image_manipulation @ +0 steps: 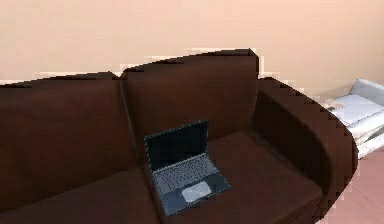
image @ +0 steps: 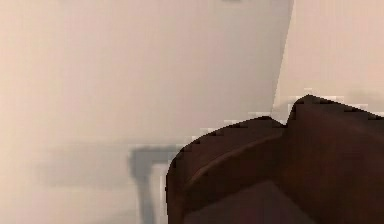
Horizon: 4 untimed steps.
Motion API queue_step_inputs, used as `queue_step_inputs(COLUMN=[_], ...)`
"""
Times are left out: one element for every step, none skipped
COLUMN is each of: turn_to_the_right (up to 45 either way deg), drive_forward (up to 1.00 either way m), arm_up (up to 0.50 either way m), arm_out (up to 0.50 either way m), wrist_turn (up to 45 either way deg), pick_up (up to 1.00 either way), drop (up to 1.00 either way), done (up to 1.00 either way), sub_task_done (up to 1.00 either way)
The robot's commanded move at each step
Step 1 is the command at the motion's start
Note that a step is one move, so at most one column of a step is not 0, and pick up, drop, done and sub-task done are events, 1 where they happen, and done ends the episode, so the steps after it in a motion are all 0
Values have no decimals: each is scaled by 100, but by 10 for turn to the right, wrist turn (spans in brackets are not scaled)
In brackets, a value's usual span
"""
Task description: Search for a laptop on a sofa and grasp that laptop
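Gripper first, and I'll be straight with you: its state I cannot tell at this moment. On to the prize, the laptop (image_manipulation: 186, 168). It sits lid up on the seat of the sofa (image_manipulation: 270, 182), near the middle of the arm side view. Its dark screen faces out toward the near side and stands just in front of the back cushion (image_manipulation: 195, 90). The grey keyboard deck lies flat on the seat, with a paler touchpad at its near edge. The whole machine sits slightly askew, its near end angled to the right. The sofa is deep brown, nearly maroon. A second back cushion (image_manipulation: 60, 115) runs off to the left, and the seam between the two rises just left of the screen. On the right, a fat rounded armrest (image_manipulation: 302, 130) curves round toward the near side. Beyond it, at the far right, there's a pale boxy thing (image_manipulation: 358, 105), white and light grey, and what it is I can't make out. A plain cream wall (image_manipulation: 120, 35) stands behind all of it. In the forward view, a dark brown sofa end (image: 250, 165) bulks up at lower right, with a taller part to its right. A pale wall (image: 100, 70) lies beyond, its corner line rising near the right.
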Motion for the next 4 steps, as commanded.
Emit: queue_step_inputs(turn_to_the_right=[0,0,0,0], drive_forward=[0,0,0,0], arm_up=[50,10,0,0], arm_out=[0,0,20,0], wrist_turn=[0,0,0,450], pick_up=[0,0,0,0], drop=[0,0,0,0], done=[0,0,0,0], sub_task_done=[0,0,0,0])
